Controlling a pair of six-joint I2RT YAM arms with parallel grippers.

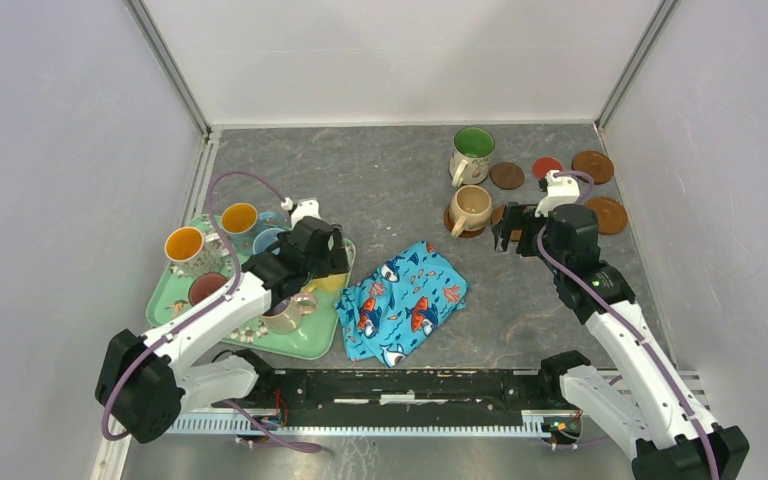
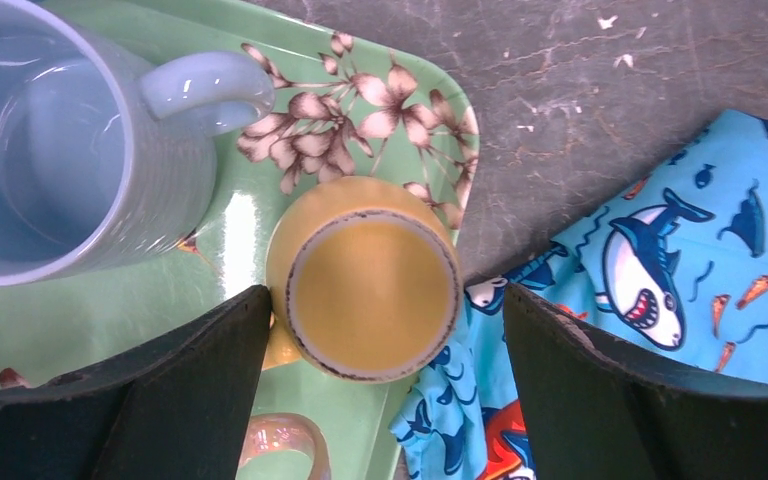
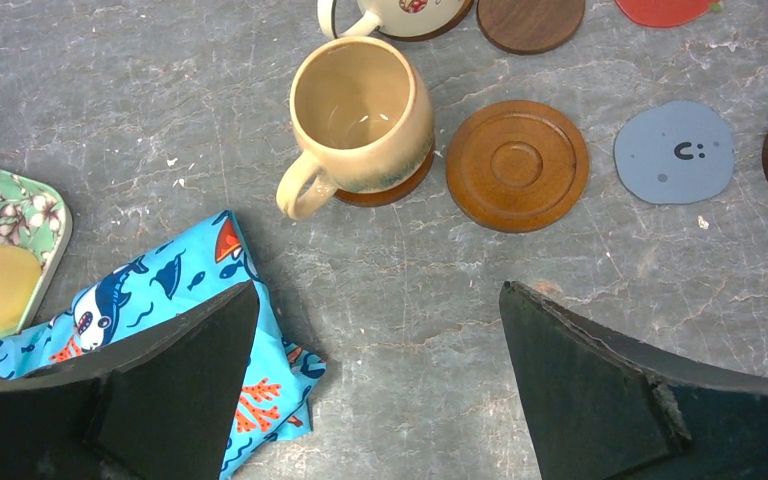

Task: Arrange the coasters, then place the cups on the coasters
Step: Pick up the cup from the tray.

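Mugs sit in two groups. On the green floral tray (image 1: pixel 322 343) at the left of the grey surface (image 1: pixel 380 190) are two orange-lined mugs (image 1: pixel 185 245), a light blue mug (image 2: pixel 50 150) and a yellow mug (image 2: pixel 375 290), among others partly hidden. The left pincer (image 2: pixel 385 305) hangs over the tray's corner with its jaws spread, one on each side of the yellow mug. The left jaw looks just beside the mug's rim, and contact cannot be told. A fish-print cloth (image 1: pixel 405 300) lies just beside the tray.

At the far right, a beige mug (image 3: pixel 360 115) stands on a brown coaster (image 3: pixel 395 190), and a green-lined cream mug (image 1: pixel 473 150) stands behind it. Other coasters lie near them: a ringed brown coaster (image 3: pixel 517 165) just beside the beige mug, a blue-grey coaster (image 3: pixel 673 152), a red coaster (image 1: pixel 547 166) and a dark brown coaster (image 1: pixel 507 176). The right pincer (image 3: pixel 378 295) hovers above the surface near the beige mug, jaws spread wide, pinching nothing.
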